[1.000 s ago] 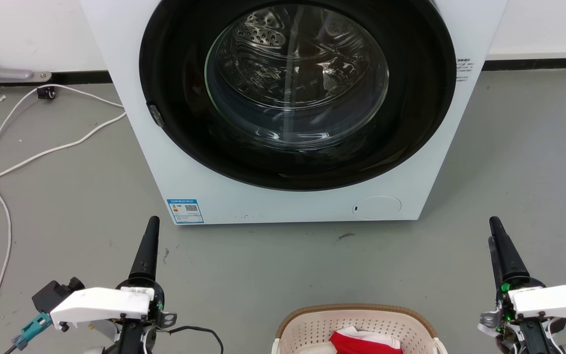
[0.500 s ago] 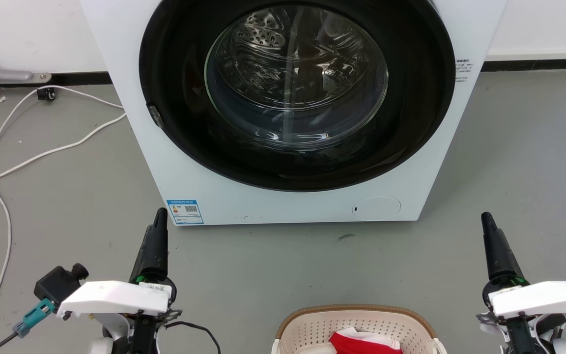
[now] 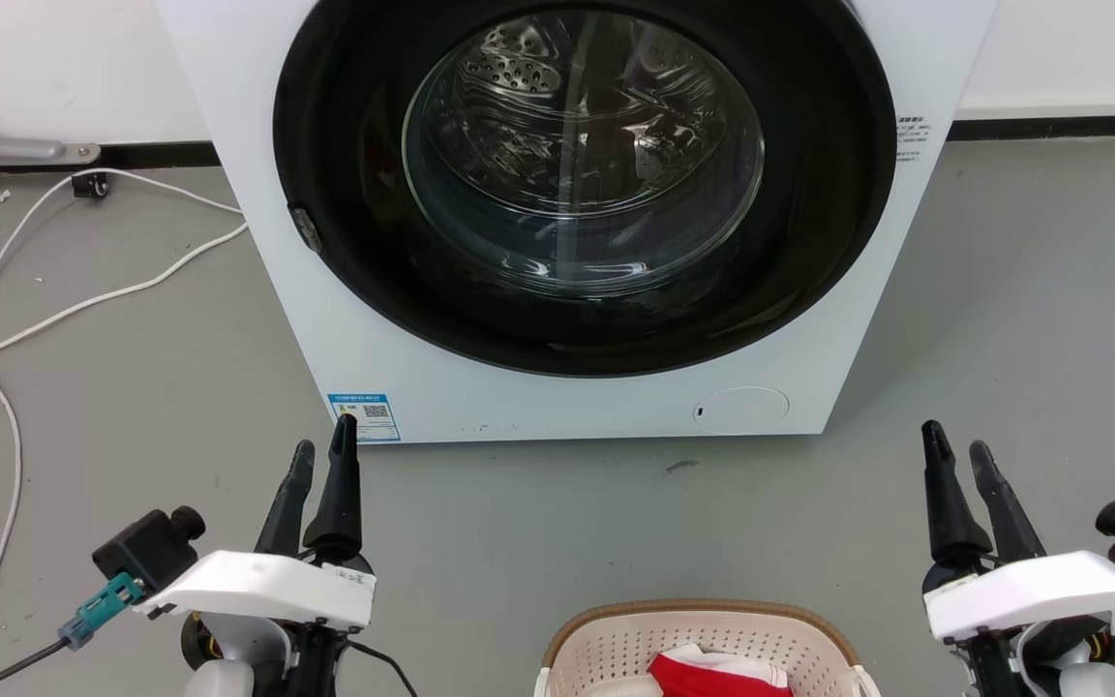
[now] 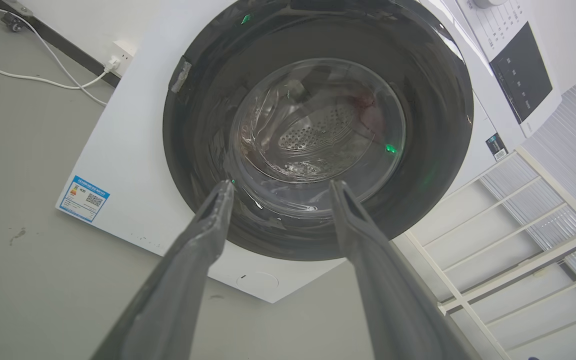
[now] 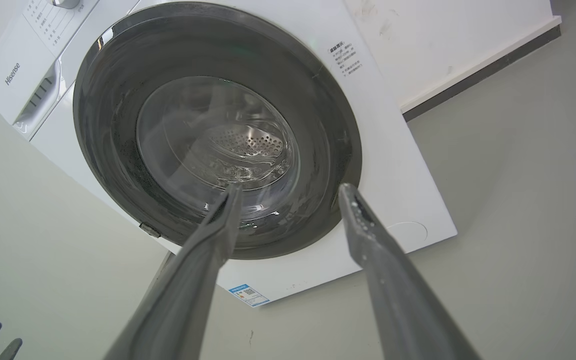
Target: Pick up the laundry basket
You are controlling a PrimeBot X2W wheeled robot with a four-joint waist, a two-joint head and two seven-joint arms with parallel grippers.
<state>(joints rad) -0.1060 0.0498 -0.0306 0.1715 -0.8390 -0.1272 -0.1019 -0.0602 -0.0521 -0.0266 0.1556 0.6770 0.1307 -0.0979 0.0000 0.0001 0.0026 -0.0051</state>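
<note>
1. Left gripper (image 3: 323, 436): fingers were spread, holding nothing.
2. Right gripper (image 3: 952, 438): same, spread and empty.
3. Laundry basket (image 3: 703, 610) sat between both grippers, well behind the fingertips, untouched.
4. Fingertips pointed at the washing machine (image 3: 577, 411).

Bright, even indoor light; shadows soft and faint. Beyond the left pincer (image 3: 323, 436) and right pincer (image 3: 955, 438), white glare streaks the washing machine's glass door (image 3: 582, 165). In wrist views, near fingers (image 4: 183, 280) look blurred, the machine beyond sharp.
</note>
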